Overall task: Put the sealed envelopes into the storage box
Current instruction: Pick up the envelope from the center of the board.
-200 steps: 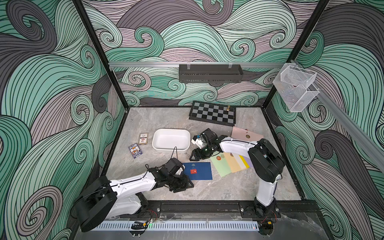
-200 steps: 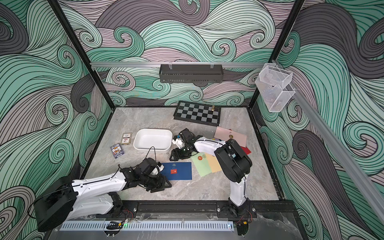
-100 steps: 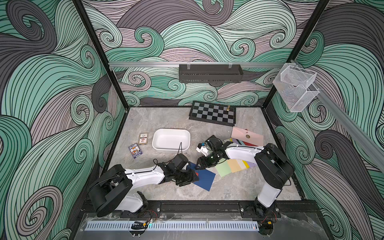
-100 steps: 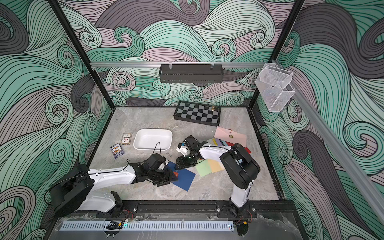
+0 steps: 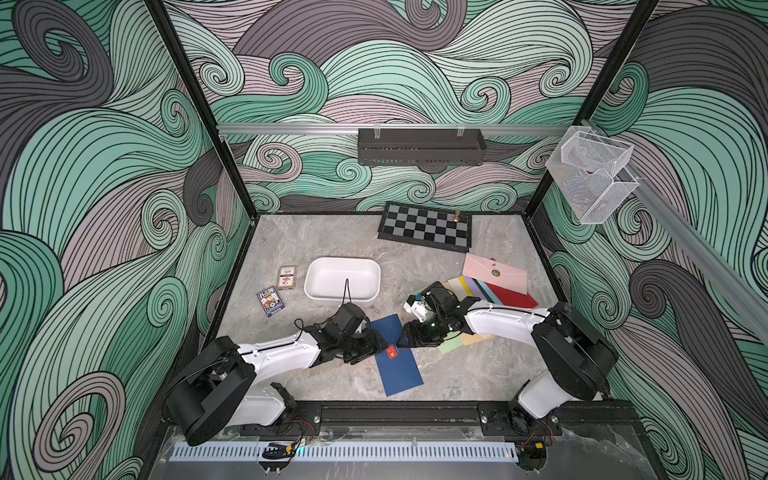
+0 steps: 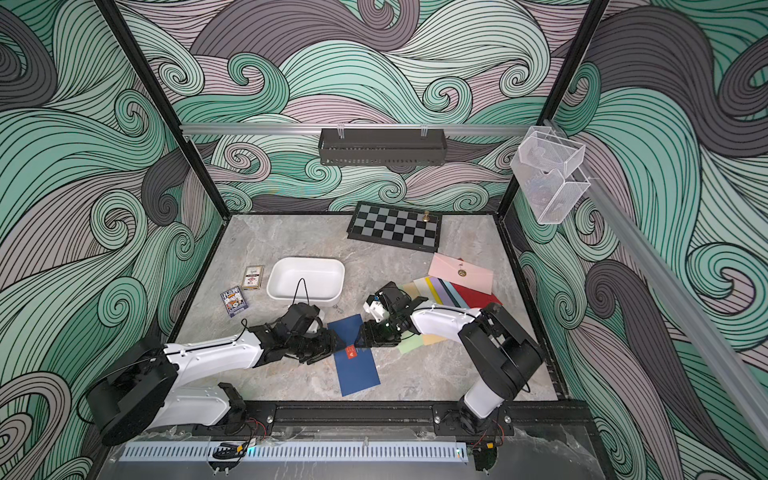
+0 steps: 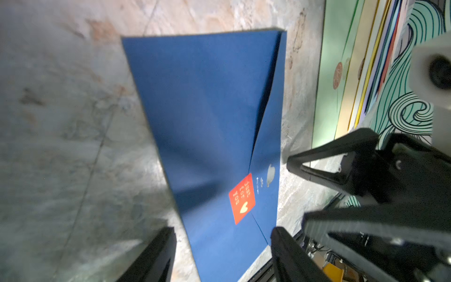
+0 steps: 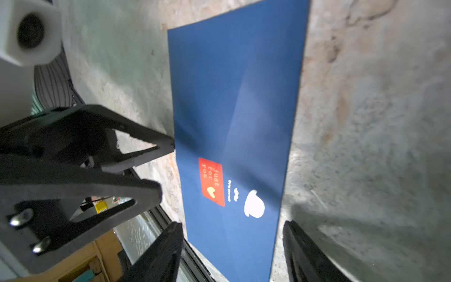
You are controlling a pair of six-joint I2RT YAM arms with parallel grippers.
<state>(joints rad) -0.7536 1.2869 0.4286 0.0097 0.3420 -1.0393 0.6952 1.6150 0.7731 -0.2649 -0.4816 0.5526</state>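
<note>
right hand covers one edge of the navy envelope.

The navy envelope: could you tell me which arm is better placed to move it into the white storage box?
Probably left. The left pincer and right pincer both stand open at the navy envelope, but the white storage box lies on the left arm's side; the right would reach across.

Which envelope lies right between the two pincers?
The navy envelope with the red sticker. It lies alone between the left pincer and right pincer; the other envelopes overlap in a fan farther back.
</note>
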